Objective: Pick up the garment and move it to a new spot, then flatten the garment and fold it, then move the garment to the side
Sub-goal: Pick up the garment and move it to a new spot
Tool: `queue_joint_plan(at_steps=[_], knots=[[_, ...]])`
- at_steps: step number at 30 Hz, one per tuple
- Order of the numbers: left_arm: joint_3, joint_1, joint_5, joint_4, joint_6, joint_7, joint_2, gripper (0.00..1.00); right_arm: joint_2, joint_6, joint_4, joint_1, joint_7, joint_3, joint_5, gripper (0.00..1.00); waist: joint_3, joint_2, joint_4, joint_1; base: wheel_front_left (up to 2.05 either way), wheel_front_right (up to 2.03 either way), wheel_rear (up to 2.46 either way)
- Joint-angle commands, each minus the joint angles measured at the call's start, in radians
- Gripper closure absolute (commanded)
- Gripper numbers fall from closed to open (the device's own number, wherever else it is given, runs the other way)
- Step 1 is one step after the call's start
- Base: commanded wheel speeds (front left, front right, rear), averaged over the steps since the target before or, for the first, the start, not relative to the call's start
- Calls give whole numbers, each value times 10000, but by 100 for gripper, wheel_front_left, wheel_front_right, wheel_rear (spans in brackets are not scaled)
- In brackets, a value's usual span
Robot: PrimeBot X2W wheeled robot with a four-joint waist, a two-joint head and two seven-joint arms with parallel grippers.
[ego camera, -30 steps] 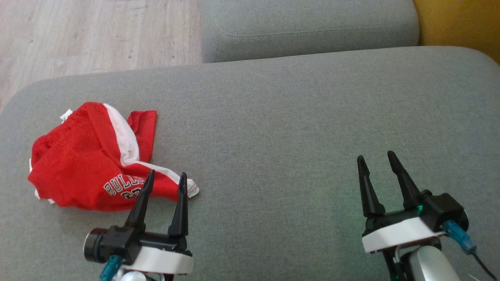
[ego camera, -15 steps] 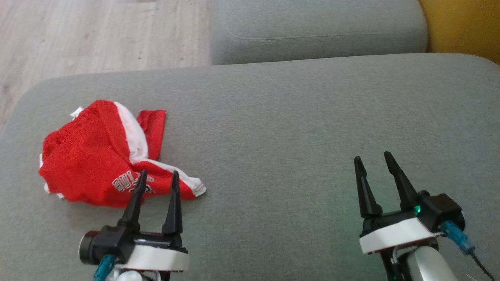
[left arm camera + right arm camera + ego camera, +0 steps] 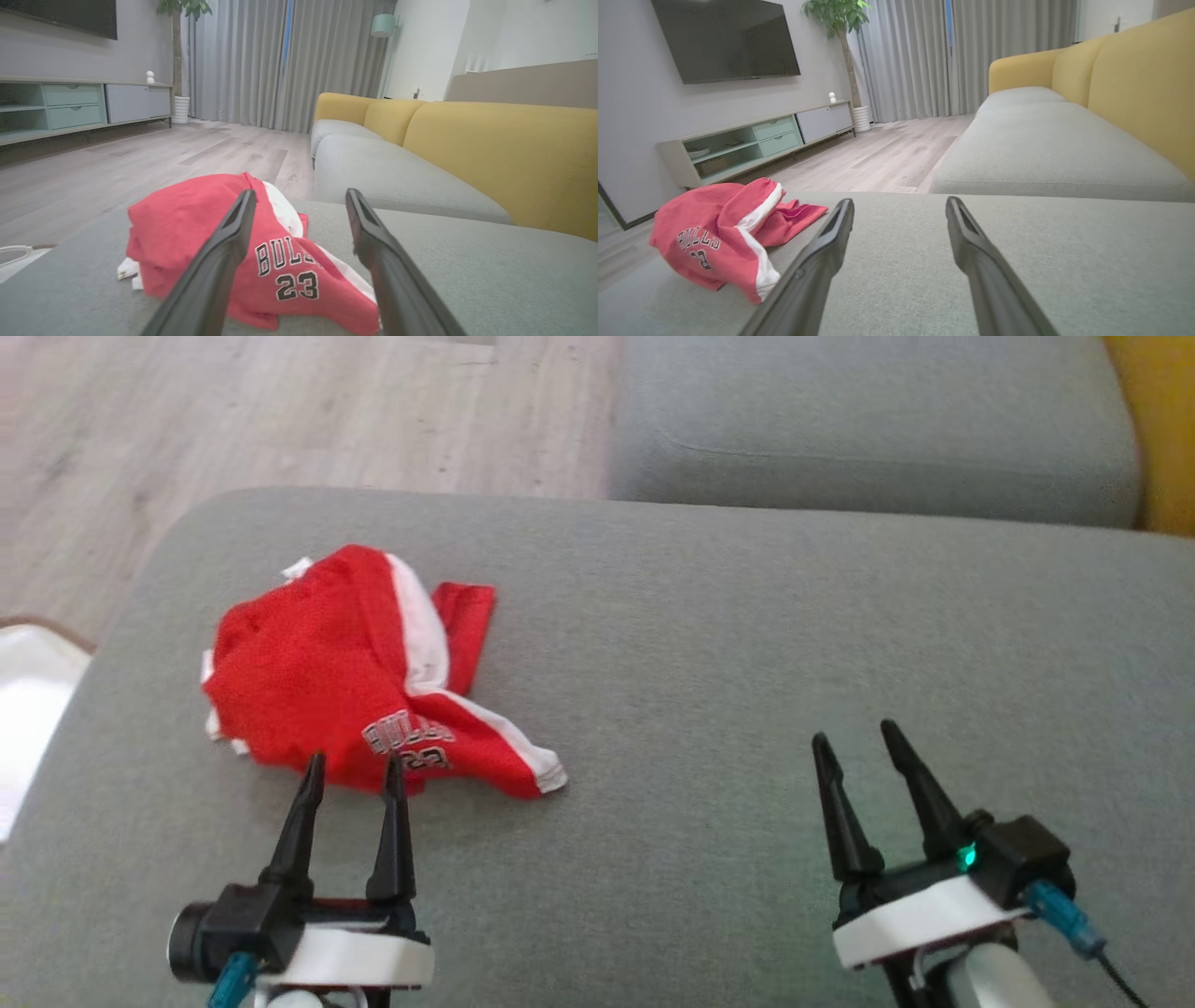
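In the head view, the garment (image 3: 327, 700) lies crumpled in a loose heap on the left part of the grey cushion (image 3: 728, 644), near its left edge. It is red mesh fabric with a broad white band curving across it and white trim at the hem; white-outlined lettering shows on a fold but is too small to read. The left gripper (image 3: 355, 761) hovers just short of the heap's near edge, fingers spread apart and empty. The right gripper (image 3: 854, 733) hangs well apart to the right over bare cushion, fingers likewise spread.

In the left wrist view, the heap sits just beyond the two parted fingers. "BULL" reads in white letters edged in black, the last letter cut off by a fold, with "23" beneath.

In the right wrist view, the garment lies off to the left, with "BULLS" tilted on its side.
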State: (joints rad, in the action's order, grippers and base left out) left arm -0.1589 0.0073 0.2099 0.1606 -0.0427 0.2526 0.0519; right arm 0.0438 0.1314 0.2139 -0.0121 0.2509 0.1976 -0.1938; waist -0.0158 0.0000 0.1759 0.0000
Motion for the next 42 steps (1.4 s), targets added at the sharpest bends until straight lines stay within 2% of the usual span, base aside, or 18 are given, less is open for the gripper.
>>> queue_joint_plan(at_steps=[1, 9, 16, 22, 29, 33, 37, 42], knots=[[376, -242, -126, -269, 37, 92, -16, 0, 64, -7, -230, -136, 109, 301, -60, 0, -109, 0, 302, 0, 0, 0, 0], [502, -47, -192, -240, 74, 92, -16, 0, 64, -7, -128, -27, 109, 607, -200, 0, -312, 0, 1146, 0, 0, 0, 0], [605, 64, -273, -192, -19, 92, -16, 0, 64, -7, -123, 49, 109, 748, -350, 0, -407, 0, 1626, 0, 0, 0, 0], [687, 78, -305, -303, -26, 92, -16, 0, 64, -7, -127, 80, 109, 818, -392, 0, -377, 0, 1679, 0, 0, 0, 0], [1017, -488, -676, -294, -230, 92, 30, 0, 64, -7, -188, -128, 109, 796, -347, 0, 37, 0, 1320, 0, 0, 0, 0], [1212, -1581, -848, 251, -439, 92, 405, 0, 64, -7, -274, -313, 109, 668, -219, 0, 487, 0, 1030, 0, 0, 0, 0], [1040, -3304, -927, 1555, -668, 11, 1047, 0, 64, -7, -305, -504, 109, 487, -45, 0, 948, 0, 760, 0, 0, 0, 0], [569, -5744, -984, 3280, -826, -1332, 2014, 0, 64, -7, -471, -1018, 109, 416, 69, 0, 1726, 0, 215, 0, 0, 0, 0]])
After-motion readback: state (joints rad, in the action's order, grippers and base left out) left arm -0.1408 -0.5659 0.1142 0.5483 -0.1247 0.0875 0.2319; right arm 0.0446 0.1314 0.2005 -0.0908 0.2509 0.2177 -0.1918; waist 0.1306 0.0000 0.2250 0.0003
